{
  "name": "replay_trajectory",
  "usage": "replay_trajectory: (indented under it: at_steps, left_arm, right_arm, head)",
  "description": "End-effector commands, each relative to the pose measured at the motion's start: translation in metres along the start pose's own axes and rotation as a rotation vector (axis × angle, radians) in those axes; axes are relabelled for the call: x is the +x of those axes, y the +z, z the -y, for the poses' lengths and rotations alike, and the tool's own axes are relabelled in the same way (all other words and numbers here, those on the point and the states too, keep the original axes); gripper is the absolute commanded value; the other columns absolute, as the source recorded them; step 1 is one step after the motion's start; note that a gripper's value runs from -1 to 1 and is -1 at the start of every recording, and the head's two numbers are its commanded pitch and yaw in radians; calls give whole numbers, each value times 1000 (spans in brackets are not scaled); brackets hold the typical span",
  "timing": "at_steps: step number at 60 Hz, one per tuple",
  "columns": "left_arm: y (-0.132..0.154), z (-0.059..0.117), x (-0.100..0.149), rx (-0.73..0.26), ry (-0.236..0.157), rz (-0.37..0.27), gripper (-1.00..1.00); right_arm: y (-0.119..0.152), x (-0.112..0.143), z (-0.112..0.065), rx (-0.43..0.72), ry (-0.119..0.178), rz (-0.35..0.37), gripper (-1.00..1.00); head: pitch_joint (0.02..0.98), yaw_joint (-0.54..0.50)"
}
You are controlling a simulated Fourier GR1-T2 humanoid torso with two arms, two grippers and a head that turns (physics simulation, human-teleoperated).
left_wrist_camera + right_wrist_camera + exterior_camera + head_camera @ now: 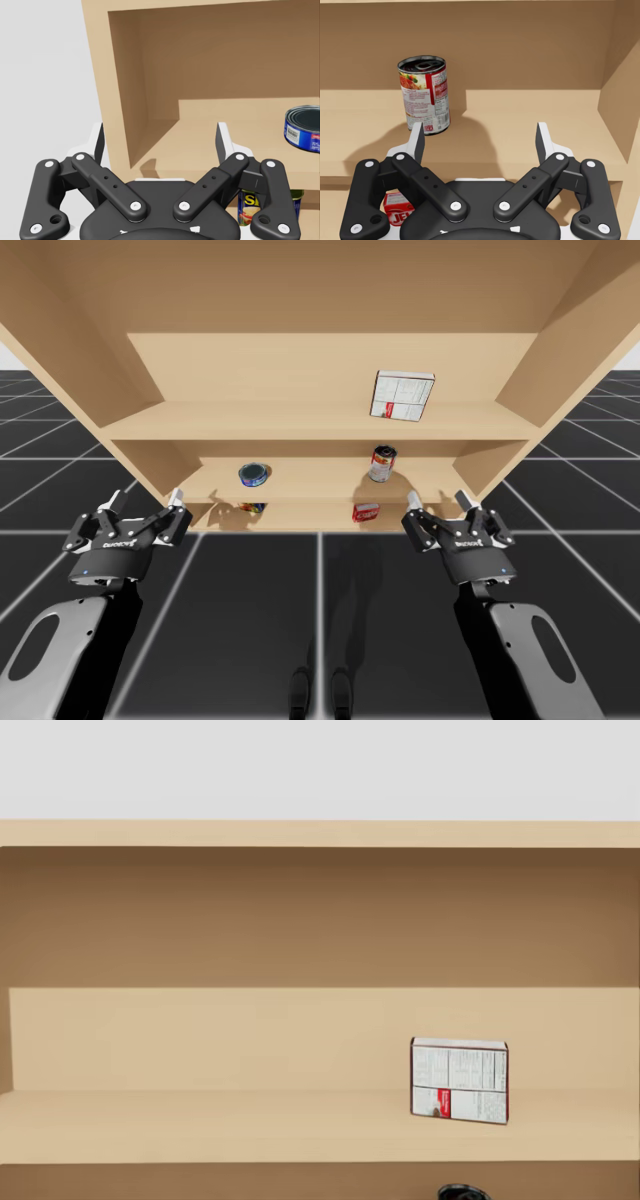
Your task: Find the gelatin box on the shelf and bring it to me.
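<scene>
Overhead, the shelf unit (pixel 300 425) carries a white-and-red box (pixel 402 396) near its top board's right end, not the gelatin box. Below stand a red-labelled can (pixel 382 463) and a flat blue tin (pixel 254 475). Lowest, half hidden, are a small red box (pixel 366 511) and a blue can (pixel 248 207). Before the lowest edge my left gripper (pixel 145 498) and right gripper (pixel 437 500) hang spread, empty.

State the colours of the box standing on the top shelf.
The box is mostly white with a red patch; best seen in the head view.
</scene>
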Motion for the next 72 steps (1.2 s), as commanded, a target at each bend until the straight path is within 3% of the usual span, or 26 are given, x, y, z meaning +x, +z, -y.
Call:
replay_trajectory:
  at_steps: [1,3,6,19,25,44,62,72]
  left_arm:
    - [0,0,0,-3,1,-4,-1000]
    - [0,0,0,-4,1,-5,-1000]
    - [0,0,0,-5,1,-5,-1000]
    - [1,0,-1,-15,3,-16,-1000]
    - [1,0,-1,-18,5,-19,-1000]
    - [0,0,-2,-31,1,-24,-1000]
    - [1,6,-2,-54,-7,-27,-1000]
    - [1,7,-2,-58,-12,-25,-1000]
  right_arm:
    - [1,0,-3,-46,-32,3,-1000]
    - [1,0,-4,-13,-3,-2,-1000]
    - [0,1,-3,5,-22,-20,-1000]
    - [-1,0,0,8,-35,-48,-1000]
    - [-1,1,-1,8,-58,-64,-1000]
    - [-1,0,-2,15,-61,-70,-1000]
    - [-2,0,-3,15,-43,-68,-1000]
    - [-2,1,-5,1,-44,-61,-1000]
  head:
    - [74,-11]
    - [80,-9]
    - [87,-8]
    - [200,-4]
    - [273,-4]
    - [519,-13]
    - [709,-159]
    - [743,-197]
